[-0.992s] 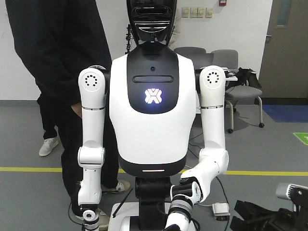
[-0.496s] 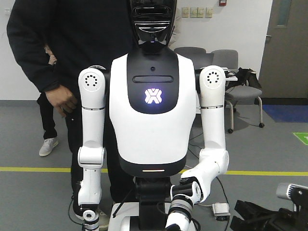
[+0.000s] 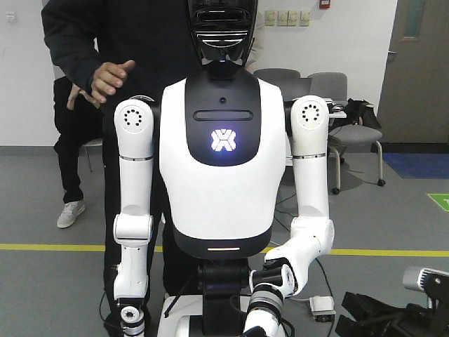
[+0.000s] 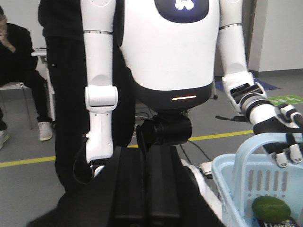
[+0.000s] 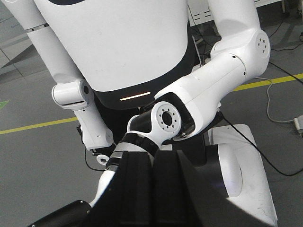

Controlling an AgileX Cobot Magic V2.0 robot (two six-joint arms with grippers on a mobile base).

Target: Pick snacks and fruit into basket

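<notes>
1. The basket (image 4: 246,182) sits right of the robot's waist, a green fruit (image 4: 271,209) inside; its handle is in front of the robot's hand (image 4: 279,137).
2. Both arms' grippers show, their fingers close together.
3. Watch the handle: a slip could spill the fruit.

At the lower right of the left wrist view, the basket (image 4: 236,182) stands beside the humanoid robot (image 4: 165,52) at frame centre, with a round fruit (image 4: 271,209) inside it. The robot's hand (image 4: 284,137) hangs behind the basket's handle (image 4: 255,146). A seated person (image 4: 14,71) is at far left, behind.
</notes>
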